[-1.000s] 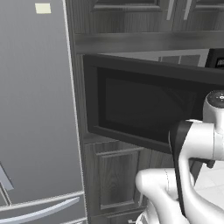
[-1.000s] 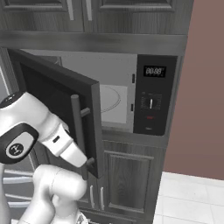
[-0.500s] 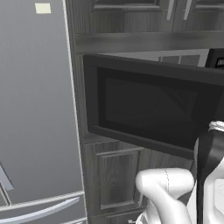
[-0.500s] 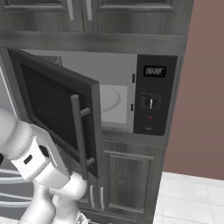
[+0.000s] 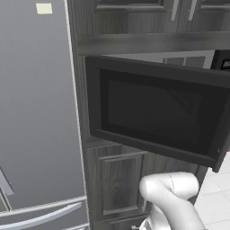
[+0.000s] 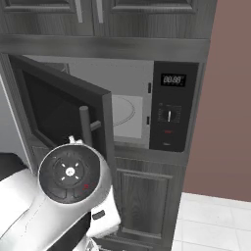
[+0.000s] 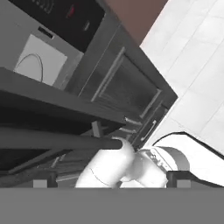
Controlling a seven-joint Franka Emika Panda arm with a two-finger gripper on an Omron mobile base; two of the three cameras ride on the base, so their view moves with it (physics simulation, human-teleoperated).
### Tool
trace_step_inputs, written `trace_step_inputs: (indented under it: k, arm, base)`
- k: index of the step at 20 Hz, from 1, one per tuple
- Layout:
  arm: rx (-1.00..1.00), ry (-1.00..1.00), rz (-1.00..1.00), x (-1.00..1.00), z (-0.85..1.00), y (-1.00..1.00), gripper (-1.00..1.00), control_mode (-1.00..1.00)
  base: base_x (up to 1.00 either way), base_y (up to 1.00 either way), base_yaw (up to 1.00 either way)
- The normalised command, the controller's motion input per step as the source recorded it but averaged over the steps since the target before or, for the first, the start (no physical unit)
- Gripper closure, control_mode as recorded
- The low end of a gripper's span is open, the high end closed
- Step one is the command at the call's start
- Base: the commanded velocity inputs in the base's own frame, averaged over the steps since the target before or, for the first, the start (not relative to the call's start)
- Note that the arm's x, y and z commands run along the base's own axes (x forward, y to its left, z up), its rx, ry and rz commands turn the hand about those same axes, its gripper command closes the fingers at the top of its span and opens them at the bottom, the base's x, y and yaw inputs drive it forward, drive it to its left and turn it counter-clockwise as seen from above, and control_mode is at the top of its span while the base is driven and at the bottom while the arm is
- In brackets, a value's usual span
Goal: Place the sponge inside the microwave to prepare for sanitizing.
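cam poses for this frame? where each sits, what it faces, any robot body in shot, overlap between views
Left base view: behind the arm on its left, facing the microwave door's dark glass; white arm link at the bottom.
Right base view: behind on the right, facing the open cavity, control panel and door handle; big arm joint lower left.
Hand view: on the hand, rolled, looking down from in front of the door past the handle at the lower cabinet and floor; open gripper.
Shared: all three views show the microwave's open door.

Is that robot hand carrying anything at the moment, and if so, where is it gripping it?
Nothing is held. The gripper is open, its tips empty below the microwave door handle.
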Motion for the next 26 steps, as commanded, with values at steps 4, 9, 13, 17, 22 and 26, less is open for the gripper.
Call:
trace_step_inputs:
  k: [4, 9, 13, 17, 22, 26]
  arm:
    - [0.56, -0.12, 0.26, 0.05, 0.01, -0.68, -1.00, -1.00]
    - [0.32, 0.00, 0.19, 0.52, -0.22, -0.43, -1.00, -1.00]
    - [0.17, 0.00, 0.21, 0.43, -0.59, -0.16, -1.00, -1.00]
    - [0.06, -0.13, 0.15, 0.38, -0.70, 0.00, -1.00, -1.00]
    - [0.04, -0.12, 0.03, 0.57, -0.23, 0.00, -1.00, -1.00]
    - [0.01, -0.09, 0.00, 0.48, 0.00, 0.24, -1.00, -1.00]
  base:
    - [0.00, 0.00, 0.00]
    - [0.00, 0.00, 0.00]
    - [0.00, 0.00, 0.00]
    - [0.00, 0.00, 0.00]
    - [0.00, 0.00, 0.00]
    - [0.00, 0.00, 0.00]
